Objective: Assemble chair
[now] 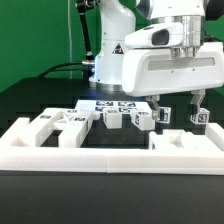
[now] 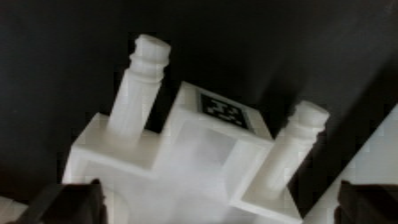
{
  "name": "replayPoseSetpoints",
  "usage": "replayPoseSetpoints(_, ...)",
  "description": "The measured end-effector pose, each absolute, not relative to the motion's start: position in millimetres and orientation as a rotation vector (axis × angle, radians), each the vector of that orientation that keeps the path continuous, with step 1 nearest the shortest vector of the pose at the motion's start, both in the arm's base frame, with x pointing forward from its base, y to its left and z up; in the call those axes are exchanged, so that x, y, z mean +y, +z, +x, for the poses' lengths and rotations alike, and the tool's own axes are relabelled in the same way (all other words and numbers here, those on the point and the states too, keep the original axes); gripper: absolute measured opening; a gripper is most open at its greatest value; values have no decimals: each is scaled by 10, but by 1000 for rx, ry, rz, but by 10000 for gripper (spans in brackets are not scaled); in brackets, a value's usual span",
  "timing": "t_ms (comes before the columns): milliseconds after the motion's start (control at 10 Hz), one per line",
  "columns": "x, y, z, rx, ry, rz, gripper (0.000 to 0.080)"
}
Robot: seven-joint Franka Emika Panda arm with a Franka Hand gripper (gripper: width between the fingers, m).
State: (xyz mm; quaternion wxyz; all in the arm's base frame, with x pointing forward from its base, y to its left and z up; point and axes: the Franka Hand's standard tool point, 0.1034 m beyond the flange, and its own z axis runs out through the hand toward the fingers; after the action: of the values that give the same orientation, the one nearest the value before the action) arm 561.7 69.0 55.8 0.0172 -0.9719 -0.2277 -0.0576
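In the wrist view a chunky white chair piece with two upright posts and a square marker tag lies between my dark fingertips. My gripper is open, with its jaws standing wide on either side of the piece and a dark gap showing at one side. In the exterior view the gripper hangs low over the table at the right, just behind the barrier. More white tagged chair pieces lie in a row to its left. Whether the fingers touch the piece I cannot tell.
A long low white barrier wall runs along the front, with raised notched ends at the exterior view's left and right. The marker board lies behind the loose pieces. The arm's white base stands at the back.
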Motion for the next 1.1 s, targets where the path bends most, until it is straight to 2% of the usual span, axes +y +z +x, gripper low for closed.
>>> replayPoseSetpoints(300,644,569,5587,-702,-179,-3026,649)
replayPoseSetpoints(500,435,544,5156,-751,-188,-3033,649)
replayPoseSetpoints(600,379,514,5061,-742,-164,-3035,649)
replayPoseSetpoints(900,420,503,5059,-725,-112,-3032,649)
replayPoseSetpoints(1100,518,511,5011,-675,87,-3027,649)
